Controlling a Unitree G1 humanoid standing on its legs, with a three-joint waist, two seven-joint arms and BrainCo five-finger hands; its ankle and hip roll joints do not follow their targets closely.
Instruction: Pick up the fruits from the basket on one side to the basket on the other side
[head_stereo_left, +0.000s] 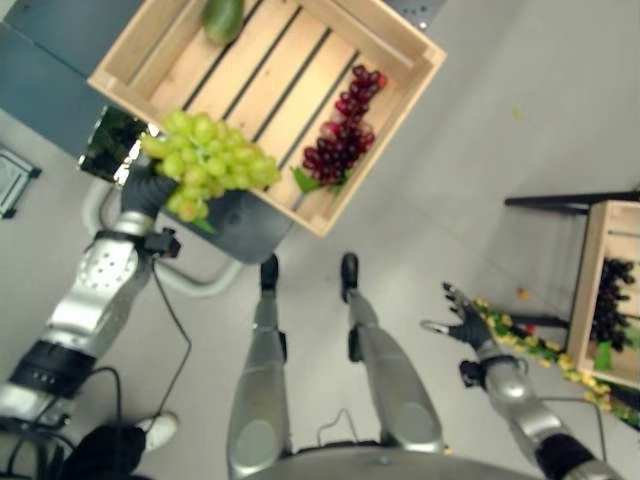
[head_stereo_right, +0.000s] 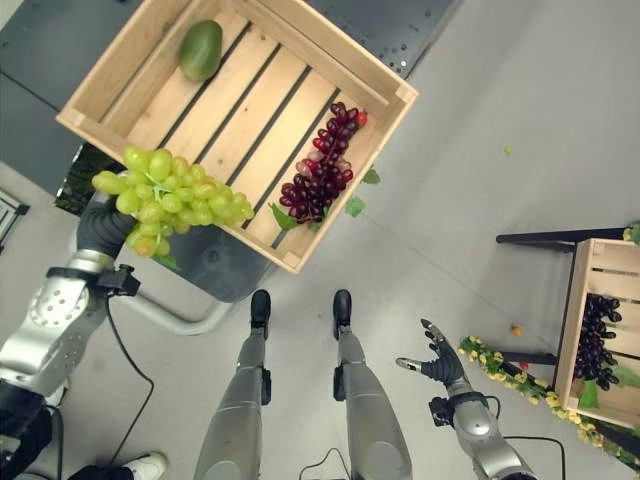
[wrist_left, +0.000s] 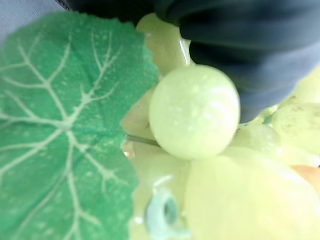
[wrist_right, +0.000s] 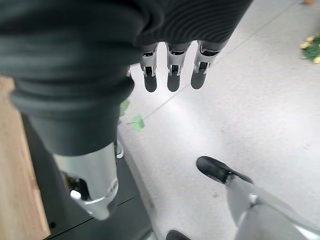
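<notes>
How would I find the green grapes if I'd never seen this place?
Look for the big wooden crate in front of the robot, on its left. At the crate's near edge, the left robot hand holds the green grapes up. They are pale green and lifted, unlike the dark red grapes and the green mango lying inside on the slats.

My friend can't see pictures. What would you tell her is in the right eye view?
The robot's left hand holds a bunch of green grapes at the near edge of a wooden crate that contains red grapes and a green mango. Its right hand hangs open over the floor, near a second crate with dark grapes.
</notes>
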